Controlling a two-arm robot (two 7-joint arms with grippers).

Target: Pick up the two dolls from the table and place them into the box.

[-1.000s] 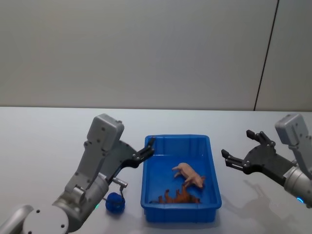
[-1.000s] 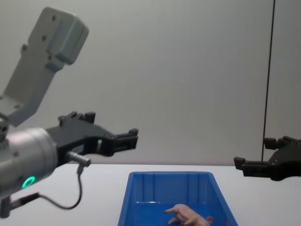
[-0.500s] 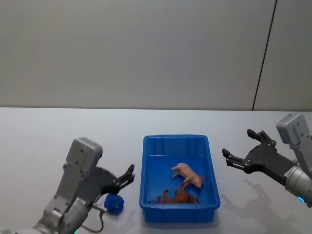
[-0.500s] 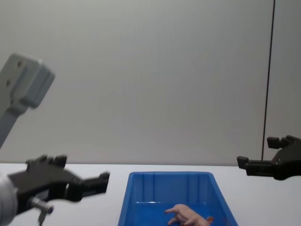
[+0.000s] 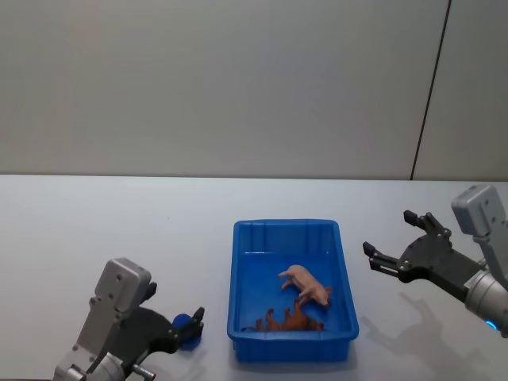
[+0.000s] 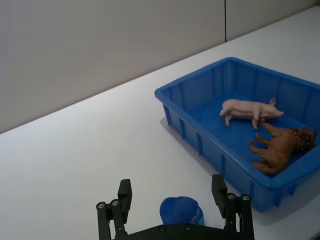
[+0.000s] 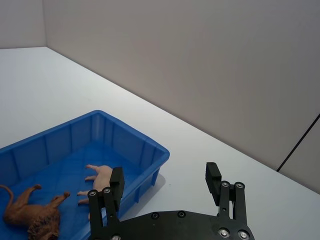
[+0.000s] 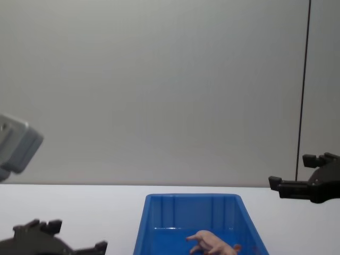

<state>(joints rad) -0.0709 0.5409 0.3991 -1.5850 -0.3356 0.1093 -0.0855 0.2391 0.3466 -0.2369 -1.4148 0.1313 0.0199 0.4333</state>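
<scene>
The blue box (image 5: 286, 225) stands on the white table (image 5: 79, 238). One doll, a peach-pink pig (image 5: 305, 284), lies on its side inside the box, also seen from the wrists (image 6: 245, 107) (image 7: 102, 175). The other doll, a rounded dark blue lump (image 5: 182, 321), rests on the table left of the box. My left gripper (image 5: 189, 329) is low at the table and open, its fingers on either side of the blue doll (image 6: 181, 211). My right gripper (image 5: 387, 232) hangs open and empty to the right of the box.
A brown lion figure (image 5: 290, 320) lies in the box's near end beside the pig. A grey wall runs behind the table, and open tabletop spreads to the left, the right and behind the box.
My left arm has come down from beside the box's left rim to table level, bringing its open fingers around the blue doll. The right gripper has barely moved.
</scene>
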